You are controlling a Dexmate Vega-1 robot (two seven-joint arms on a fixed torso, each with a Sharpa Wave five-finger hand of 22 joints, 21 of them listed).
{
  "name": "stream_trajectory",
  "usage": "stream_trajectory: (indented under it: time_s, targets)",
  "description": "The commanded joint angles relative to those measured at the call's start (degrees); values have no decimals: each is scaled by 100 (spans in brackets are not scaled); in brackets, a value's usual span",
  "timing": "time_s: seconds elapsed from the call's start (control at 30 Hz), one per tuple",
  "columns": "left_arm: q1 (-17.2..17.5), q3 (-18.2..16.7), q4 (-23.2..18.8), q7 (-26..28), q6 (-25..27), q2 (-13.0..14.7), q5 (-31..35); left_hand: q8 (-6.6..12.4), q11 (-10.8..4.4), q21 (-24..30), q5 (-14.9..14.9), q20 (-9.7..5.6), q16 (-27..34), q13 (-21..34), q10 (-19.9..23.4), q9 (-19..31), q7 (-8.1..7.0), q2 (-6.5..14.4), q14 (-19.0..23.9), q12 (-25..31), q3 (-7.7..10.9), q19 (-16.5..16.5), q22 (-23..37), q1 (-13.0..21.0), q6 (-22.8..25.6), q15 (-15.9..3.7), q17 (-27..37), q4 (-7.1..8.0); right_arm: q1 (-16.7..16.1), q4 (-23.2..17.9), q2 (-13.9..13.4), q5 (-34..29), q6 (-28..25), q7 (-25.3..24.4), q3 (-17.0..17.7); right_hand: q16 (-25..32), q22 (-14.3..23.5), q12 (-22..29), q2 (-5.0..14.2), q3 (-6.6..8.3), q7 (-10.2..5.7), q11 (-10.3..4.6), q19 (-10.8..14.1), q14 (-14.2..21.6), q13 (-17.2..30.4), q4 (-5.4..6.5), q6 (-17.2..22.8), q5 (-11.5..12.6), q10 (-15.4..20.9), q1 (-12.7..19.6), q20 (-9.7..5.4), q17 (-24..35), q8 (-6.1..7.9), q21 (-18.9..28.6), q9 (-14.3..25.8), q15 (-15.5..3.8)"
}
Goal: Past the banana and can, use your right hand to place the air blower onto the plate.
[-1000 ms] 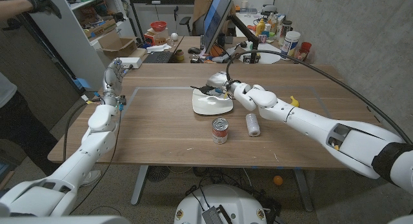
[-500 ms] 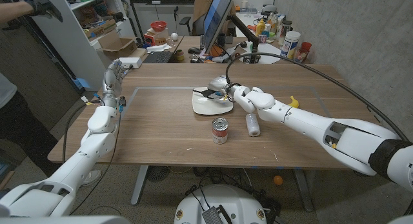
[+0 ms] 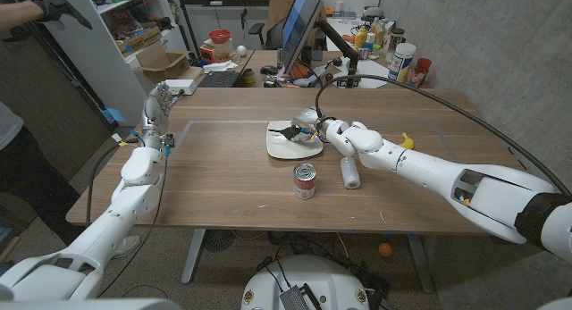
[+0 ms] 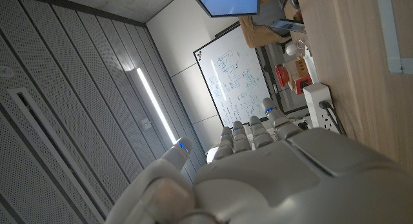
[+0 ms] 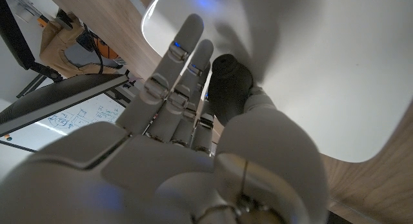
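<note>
Lowering right hand [image 3: 332,130] gripping black air blower [image 3: 289,129] over white plate [image 3: 288,150] — releasing gently, centred; left hand [image 3: 157,99] idling, fingers apart.

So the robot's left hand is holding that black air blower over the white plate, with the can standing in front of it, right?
Not quite: it is the right hand that holds the air blower over the plate, as the head view shows. The left hand is raised at the table's far left. The can does stand in front of the plate.
</note>
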Motion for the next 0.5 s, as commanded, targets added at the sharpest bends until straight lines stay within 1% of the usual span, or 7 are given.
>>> stream_trajectory:
  time_s: [0.03, 0.07, 0.17, 0.2, 0.23, 0.3, 0.5]
  targets:
    - [73, -22, -112, 9, 3, 23, 5, 14, 19, -19, 23, -8, 24, 14, -6, 16, 45, 545, 3, 16, -37, 40, 27, -31, -2, 33, 18, 5, -44, -306, -174, -55, -112, 283, 18, -46, -10, -347, -168, -218, -154, 30, -27, -296, -206, 103, -680, 119, -490, -208, 166, -272, -505, -53, -207, -163]
    - [79, -25, -121, 12, 4, 25, 6, 14, 22, -19, 23, -8, 24, 14, -9, 16, 48, 545, 1, 15, -37, 40, 27, -31, -3, 32, 18, 4, -49, -333, -189, -79, -123, 287, 20, -28, -14, -462, -179, -245, -162, 8, -45, -329, -252, 115, -806, 146, -645, -217, 220, -329, -591, -75, -252, -165]
    - [97, -32, -146, 19, 4, 28, 6, 13, 27, -19, 23, -9, 24, 14, -10, 16, 51, 546, 2, 15, -38, 41, 28, -31, -5, 29, 18, 4, -66, -406, -226, -101, -129, 330, 46, -35, -24, -627, -236, -324, -167, -4, -94, -495, -336, 147, -908, 189, -795, -263, 307, -437, -694, -130, -329, -127]
    - [100, -34, -149, 17, 3, 29, 4, 13, 29, -19, 23, -9, 24, 14, -7, 16, 51, 546, 3, 16, -38, 42, 28, -31, -5, 29, 18, 4, -72, -430, -233, -131, -156, 348, 46, -50, -31, -711, -278, -372, -202, 1, -155, -627, -381, 163, -976, 209, -864, -290, 368, -493, -751, -177, -364, -91]
    - [104, -36, -154, 31, 2, 28, 11, 13, 27, -20, 23, -8, 24, 14, -7, 16, 49, 547, 3, 16, -38, 43, 28, -30, -7, 29, 18, 4, -76, -447, -243, -160, -163, 348, 45, -47, -37, -799, -279, -393, -217, -57, -194, -718, -419, 173, -1051, 231, -961, -293, 421, -535, -803, -213, -390, -89]
    - [111, -41, -162, 21, 5, 30, 1, 12, 18, -20, 24, -8, 24, 14, -4, 16, 49, 548, 3, 18, -38, 43, 28, -30, -9, 27, 18, 3, -89, -476, -258, -180, -163, 354, 59, -70, -51, -1041, -311, -459, -241, -101, -336, -1121, -522, 189, -1182, 288, -1220, -287, 523, -656, -907, -336, -448, -37]
    - [119, -41, -165, 17, 17, 29, 1, 10, 18, -22, 24, -10, 24, 14, -7, 16, 48, 549, 5, 17, -38, 45, 28, -29, -14, 30, 17, 3, -127, -546, -292, -257, -195, 349, 98, -67, -75, -1435, -380, -598, -294, -270, -625, -1751, -705, 232, -1312, 364, -1597, -314, 743, -861, -1015, -602, -500, 86]
